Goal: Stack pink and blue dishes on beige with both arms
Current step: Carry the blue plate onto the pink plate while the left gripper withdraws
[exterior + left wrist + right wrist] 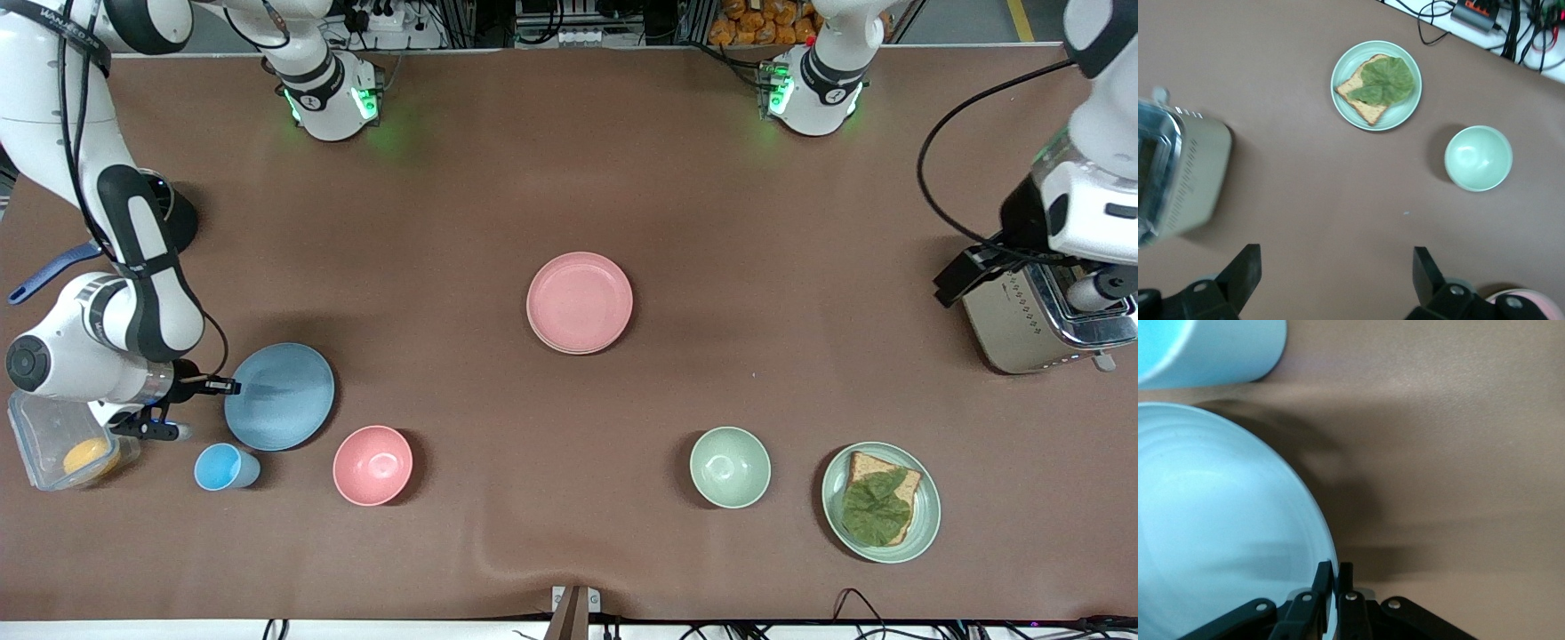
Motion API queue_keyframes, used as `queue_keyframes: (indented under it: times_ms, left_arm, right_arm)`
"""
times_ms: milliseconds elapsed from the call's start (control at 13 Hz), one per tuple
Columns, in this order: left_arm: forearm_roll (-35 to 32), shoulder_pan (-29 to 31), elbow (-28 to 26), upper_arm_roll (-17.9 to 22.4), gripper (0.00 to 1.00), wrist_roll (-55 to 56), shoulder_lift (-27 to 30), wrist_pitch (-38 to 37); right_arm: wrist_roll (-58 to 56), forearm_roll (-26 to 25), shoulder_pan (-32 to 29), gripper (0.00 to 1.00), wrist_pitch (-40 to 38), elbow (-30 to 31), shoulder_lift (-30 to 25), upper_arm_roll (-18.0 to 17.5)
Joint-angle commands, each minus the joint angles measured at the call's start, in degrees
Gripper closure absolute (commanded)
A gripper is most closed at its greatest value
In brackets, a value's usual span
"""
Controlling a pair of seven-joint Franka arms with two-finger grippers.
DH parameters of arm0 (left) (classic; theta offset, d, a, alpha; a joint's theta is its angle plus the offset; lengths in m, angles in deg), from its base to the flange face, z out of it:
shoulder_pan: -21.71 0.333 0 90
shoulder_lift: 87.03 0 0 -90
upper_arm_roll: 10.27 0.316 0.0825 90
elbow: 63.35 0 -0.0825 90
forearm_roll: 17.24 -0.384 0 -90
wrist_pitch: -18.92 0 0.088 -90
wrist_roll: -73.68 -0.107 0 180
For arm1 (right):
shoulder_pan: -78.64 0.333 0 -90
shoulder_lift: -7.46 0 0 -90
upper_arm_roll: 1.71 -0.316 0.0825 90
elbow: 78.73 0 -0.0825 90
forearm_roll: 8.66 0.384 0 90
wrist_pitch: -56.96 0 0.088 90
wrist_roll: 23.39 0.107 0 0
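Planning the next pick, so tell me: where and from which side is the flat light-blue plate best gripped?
Probably at its low rim, on the edge toward the right arm's end of the table. The flat light-blue plate lies too flat and wide to span, so only a thin rim pinch fits. The right gripper is already there, shut on that rim. The left gripper is moving, open, above the table near the toaster.

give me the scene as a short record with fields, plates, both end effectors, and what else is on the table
pink plate: middle of the table, stacked on a beige plate, of which only a rim sliver shows
blue plate: toward the right arm's end, beside the blue cup
right end effector: shut on the blue plate's rim
left end effector: open, above the table near the toaster
bowls: pink bowl, green bowl
green plate: holds bread and a leaf
clear container: beside the right arm, something orange inside
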Motion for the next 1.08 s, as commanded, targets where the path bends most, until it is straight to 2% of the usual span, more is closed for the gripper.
queue_keyframes:
  times_ms: [0, 77, 308, 615, 1000]
  left_arm:
    - [0.28, -7.39, -0.52, 11.19, 0.00, -10.22, 1.52, -1.74]
    - [1.07, -10.50, -0.26, 15.70, 0.00, -11.72, 1.34, -2.54]
    - [2.04, -17.89, -0.17, 22.05, 0.00, -13.59, 1.26, -2.55]
    - [3.01, -17.91, 0.27, 21.81, 0.00, -14.11, -0.41, 0.16]
    - [3.97, -17.21, 0.36, 21.81, 0.00, -14.38, -0.50, 1.23]
  right_arm:
    - [-0.24, 0.90, 0.77, 1.00, -3.07, 0.67, -2.88, -0.10]
    - [-0.07, 0.90, 1.21, 1.00, -3.34, 0.58, -3.32, -0.10]
    - [-0.06, 0.90, 1.56, 1.00, -4.65, 0.58, -4.38, -0.10]
    - [2.30, 1.42, 2.88, 1.00, -9.30, 0.49, -7.45, -0.19]
    - [11.08, 11.24, 9.19, 1.00, -19.31, 0.49, -13.33, -0.54]
